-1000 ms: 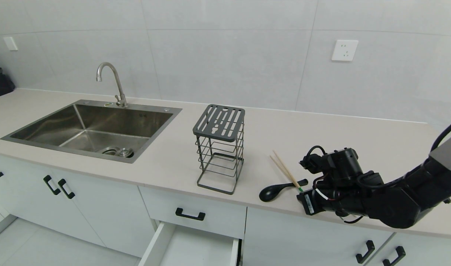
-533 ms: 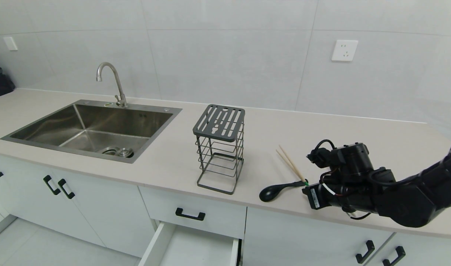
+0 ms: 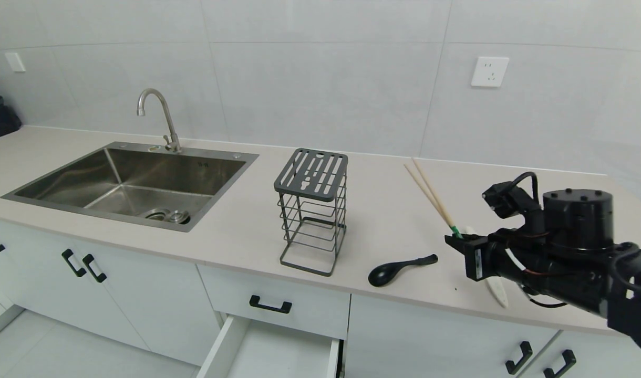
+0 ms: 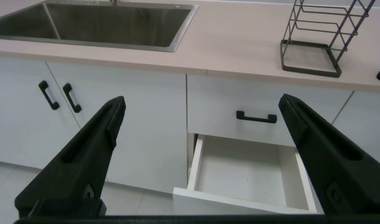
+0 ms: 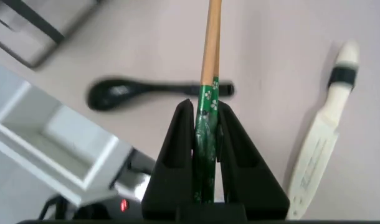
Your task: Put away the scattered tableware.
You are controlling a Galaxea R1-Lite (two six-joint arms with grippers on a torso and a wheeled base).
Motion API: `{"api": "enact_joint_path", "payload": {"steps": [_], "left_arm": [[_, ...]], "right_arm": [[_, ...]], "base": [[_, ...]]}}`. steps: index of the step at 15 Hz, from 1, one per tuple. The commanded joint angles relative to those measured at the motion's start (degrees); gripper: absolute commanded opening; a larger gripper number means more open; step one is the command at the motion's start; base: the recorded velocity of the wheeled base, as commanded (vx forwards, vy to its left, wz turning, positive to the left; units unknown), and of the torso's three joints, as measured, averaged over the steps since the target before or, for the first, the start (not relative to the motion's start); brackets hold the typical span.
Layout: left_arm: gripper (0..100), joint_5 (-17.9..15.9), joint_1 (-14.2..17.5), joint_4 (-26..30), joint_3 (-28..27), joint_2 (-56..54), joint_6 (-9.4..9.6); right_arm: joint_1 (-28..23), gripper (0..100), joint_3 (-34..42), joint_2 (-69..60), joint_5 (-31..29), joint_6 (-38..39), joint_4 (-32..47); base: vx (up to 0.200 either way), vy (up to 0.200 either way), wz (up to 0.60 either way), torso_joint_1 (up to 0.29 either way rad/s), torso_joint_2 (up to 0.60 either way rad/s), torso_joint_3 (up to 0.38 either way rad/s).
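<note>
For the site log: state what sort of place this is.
Probably a home-style kitchen: a steel sink with faucet set in a counter, white cabinets with an open drawer below, and a wire rack, spoon and chopsticks.

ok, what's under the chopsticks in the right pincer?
On the counter below: the black spoon, its handle partly behind the chopsticks, and a white utensil beside. The right pincer covers what lies under it.
</note>
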Motion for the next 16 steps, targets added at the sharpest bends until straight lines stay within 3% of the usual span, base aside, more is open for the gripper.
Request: {"api": "enact_joint_path", "payload": {"steps": [1, 6, 9, 13, 16], "left_arm": [[100, 0.0, 0.01, 0.02, 0.0, 0.07, 0.0], [100, 0.0, 0.01, 0.02, 0.0, 0.07, 0.0], [100, 0.0, 0.01, 0.02, 0.0, 0.07, 0.0], [100, 0.0, 0.01, 0.02, 0.0, 0.07, 0.0], [100, 0.0, 0.01, 0.02, 0.0, 0.07, 0.0]], "right_arm": [[1.92, 0, 2.64, -6.36, 2.43, -0.37, -4.78], [5.34, 0, 4.49, -10.05, 13.07, -6.44, -9.35], [7.37, 0, 9.76, -12.25, 27.66, -13.03, -12.77], [12.29, 0, 6.33, -9.26, 28.45, -13.29, -9.78], [20.02, 0, -3.16, -2.14, 22.74, -13.29, -6.62]], "base": [[0.0, 0.0, 0.0, 0.0, 0.0, 0.0], [0.0, 0.0, 0.0, 0.0, 0.0, 0.0], [0.0, 0.0, 0.0, 0.0, 0.0, 0.0], [0.0, 0.0, 0.0, 0.0, 0.0, 0.0], [0.0, 0.0, 0.0, 0.0, 0.0, 0.0]]}}
